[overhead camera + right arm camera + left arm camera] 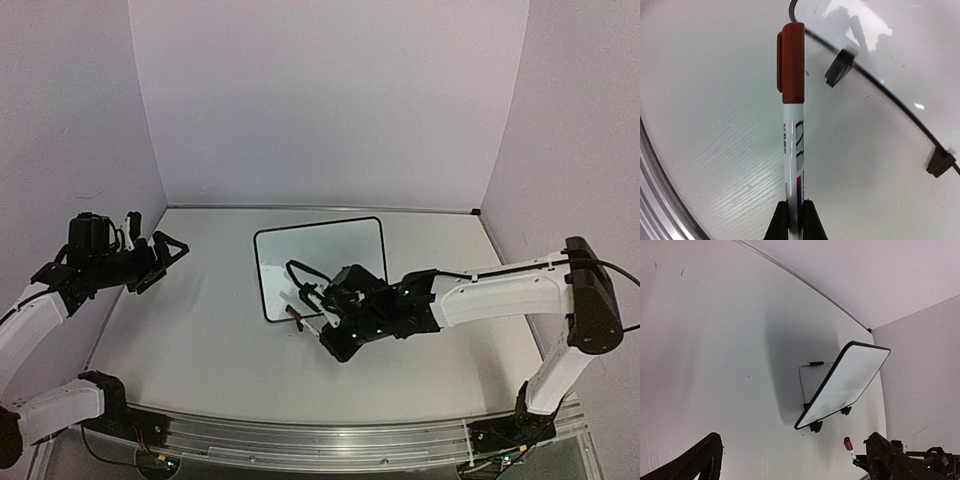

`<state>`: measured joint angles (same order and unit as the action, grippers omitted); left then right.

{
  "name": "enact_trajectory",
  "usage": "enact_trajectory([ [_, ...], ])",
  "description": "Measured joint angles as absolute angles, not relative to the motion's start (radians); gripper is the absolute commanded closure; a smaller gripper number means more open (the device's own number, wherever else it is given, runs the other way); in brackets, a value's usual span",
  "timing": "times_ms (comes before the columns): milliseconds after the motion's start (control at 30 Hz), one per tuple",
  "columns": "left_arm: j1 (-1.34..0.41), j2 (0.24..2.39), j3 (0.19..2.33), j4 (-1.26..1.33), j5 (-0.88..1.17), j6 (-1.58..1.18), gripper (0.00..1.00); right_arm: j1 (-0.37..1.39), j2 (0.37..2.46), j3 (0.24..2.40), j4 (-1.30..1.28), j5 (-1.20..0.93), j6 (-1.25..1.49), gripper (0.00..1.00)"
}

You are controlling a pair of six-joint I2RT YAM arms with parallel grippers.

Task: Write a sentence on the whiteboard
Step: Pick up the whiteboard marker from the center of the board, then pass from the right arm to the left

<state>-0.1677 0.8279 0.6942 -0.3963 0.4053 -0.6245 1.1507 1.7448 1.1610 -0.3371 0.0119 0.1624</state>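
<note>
Right gripper [795, 216] is clamped on our red-capped white marker [794, 150] at its tail. Left gripper [163, 262] gapes, empty. Black-framed glossy whiteboard [325, 255] sits propped mid-table, just beyond the marker. We see two risks: cap on means no ink, and pressing could tip the board.

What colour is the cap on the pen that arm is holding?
Dark red. The marker cap shows best in the right wrist view.

Place: robot lab booth | Seen: bare white walls [330, 100] round a white table [190, 340] | left arm [30, 330], right arm [500, 290] on aluminium rail [330, 440]
</note>
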Motion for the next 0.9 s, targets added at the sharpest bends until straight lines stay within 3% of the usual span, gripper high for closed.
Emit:
enact_trajectory([
  [333,-0.279,0.844,0.650,-0.184,0.485,-0.784,0.01,1.151,1.710,1.168,-0.160,0.060,0.347,1.00],
  [667,-0.561,1.076,0.696,-0.030,0.427,-0.805,0.00,1.151,1.741,1.214,-0.059,0.060,0.389,1.00],
  [900,-0.664,1.227,0.783,0.033,0.423,-0.782,0.03,1.151,1.744,1.221,-0.021,0.059,0.402,1.00],
])
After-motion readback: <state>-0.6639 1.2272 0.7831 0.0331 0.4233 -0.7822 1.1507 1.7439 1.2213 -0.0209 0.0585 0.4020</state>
